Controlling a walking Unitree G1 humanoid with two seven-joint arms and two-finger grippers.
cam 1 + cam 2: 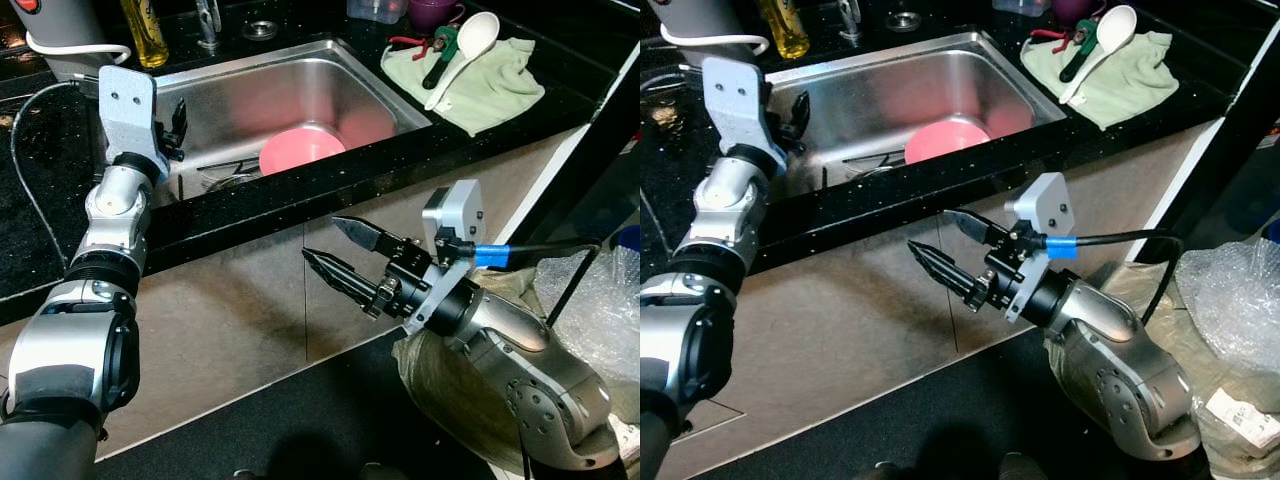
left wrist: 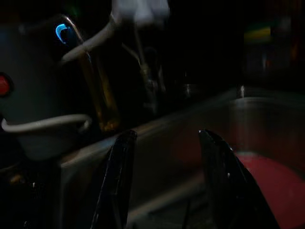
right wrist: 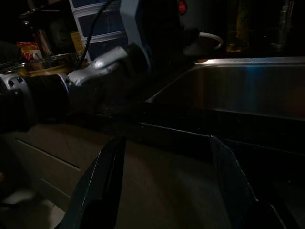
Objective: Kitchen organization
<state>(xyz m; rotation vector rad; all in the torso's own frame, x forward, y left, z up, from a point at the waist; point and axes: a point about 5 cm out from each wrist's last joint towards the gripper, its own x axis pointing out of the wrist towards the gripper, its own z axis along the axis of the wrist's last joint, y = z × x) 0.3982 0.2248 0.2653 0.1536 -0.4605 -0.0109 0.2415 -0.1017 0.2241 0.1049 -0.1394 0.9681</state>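
Pink bowl (image 1: 300, 150) lay in sink (image 1: 250, 85), near front wall. Left gripper (image 1: 178, 125) poised over sink's left rim, jaws apart, likely lined up to reach in. Right gripper (image 1: 335, 250) held low before cabinet, jaws apart, empty.

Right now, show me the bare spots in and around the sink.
Bare: sink floor behind the pink bowl, and counter between sink and green cloth. Crowded: cloth, carrying a white ladle; faucet side with oil bottle.
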